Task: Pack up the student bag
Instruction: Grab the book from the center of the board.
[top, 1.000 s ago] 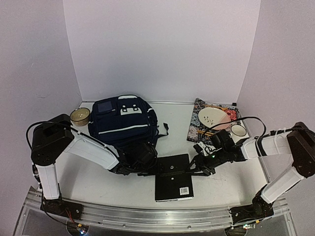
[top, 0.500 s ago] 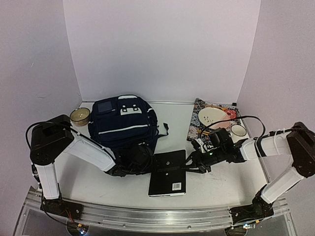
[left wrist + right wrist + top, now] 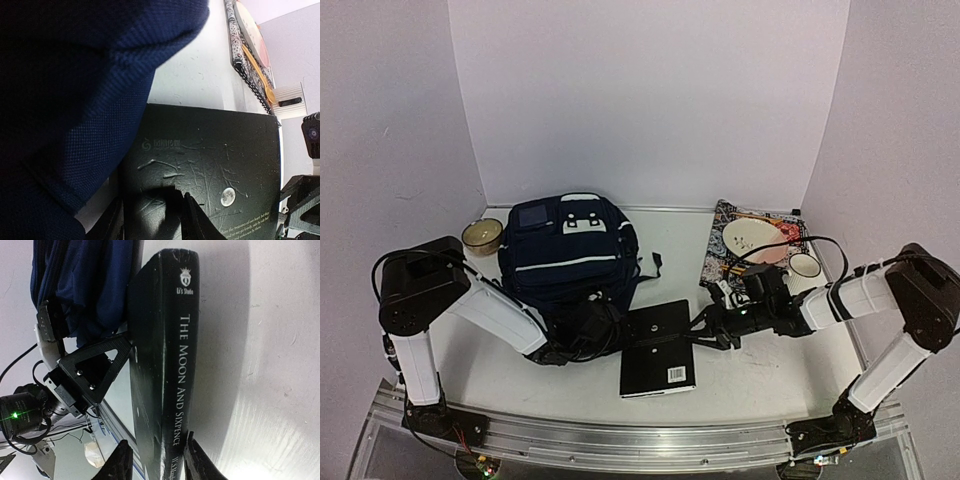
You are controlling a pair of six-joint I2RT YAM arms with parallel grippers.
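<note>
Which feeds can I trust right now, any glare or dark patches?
Top external: even light, sharp. Left wrist: the backpack looms close, its upper part nearly black. Right wrist: glare whitens the table; the spine title of the hardcover book reads clearly.

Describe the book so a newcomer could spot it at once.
Start at the big navy backpack on the table. Right of its near end lies the book, flat on the table. It alone is plain black, with a white barcode sticker.
</note>
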